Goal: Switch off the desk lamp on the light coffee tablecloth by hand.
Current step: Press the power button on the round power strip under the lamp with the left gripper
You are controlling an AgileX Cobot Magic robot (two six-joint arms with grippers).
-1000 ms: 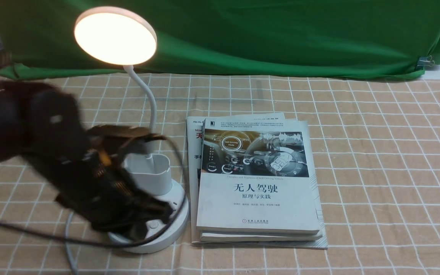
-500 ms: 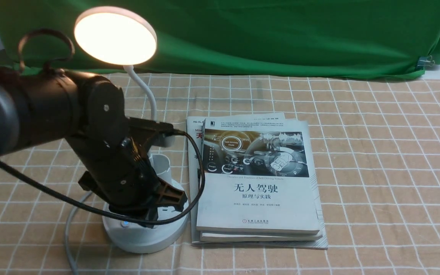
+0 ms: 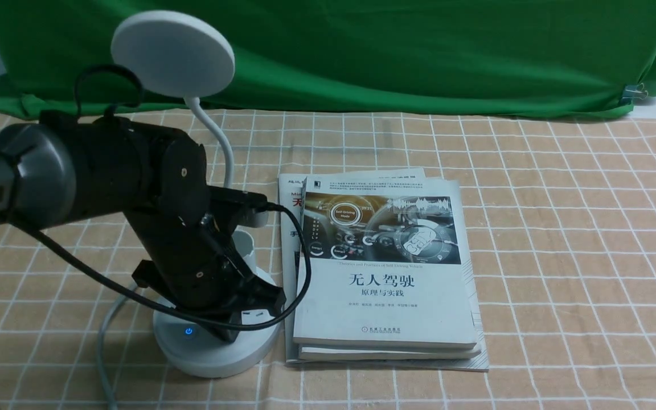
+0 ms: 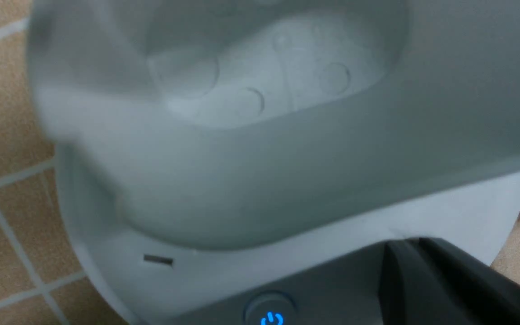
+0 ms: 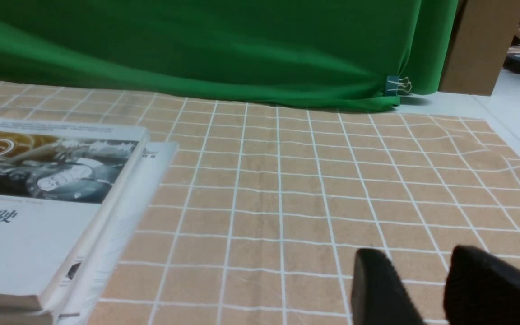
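Note:
The desk lamp stands at the left on the light coffee tablecloth [image 3: 533, 228]. Its round disc head [image 3: 172, 54] is dark and unlit. The gooseneck [image 3: 222, 148] curves down to the cup holder [image 4: 260, 149] and the round base [image 3: 214, 350]. A power button [image 3: 189, 331] glows blue on the base and also shows in the left wrist view [image 4: 271, 318]. My black left gripper [image 3: 236, 326] is shut, with its tip down on the base beside that button; its fingers [image 4: 422, 280] lie together. My right gripper [image 5: 415, 275] is open and empty over bare cloth, out of the front view.
A stack of white books [image 3: 385, 273] lies right beside the lamp base, also in the right wrist view [image 5: 39, 203]. The lamp's grey cord [image 3: 103, 336] runs off to the front left. A green backdrop [image 3: 419, 51] hangs along the far edge.
The lamp head was lit and is now dark. My left arm has steadied over the base and shifted slightly right. The blue button light now shows clear of the gripper.

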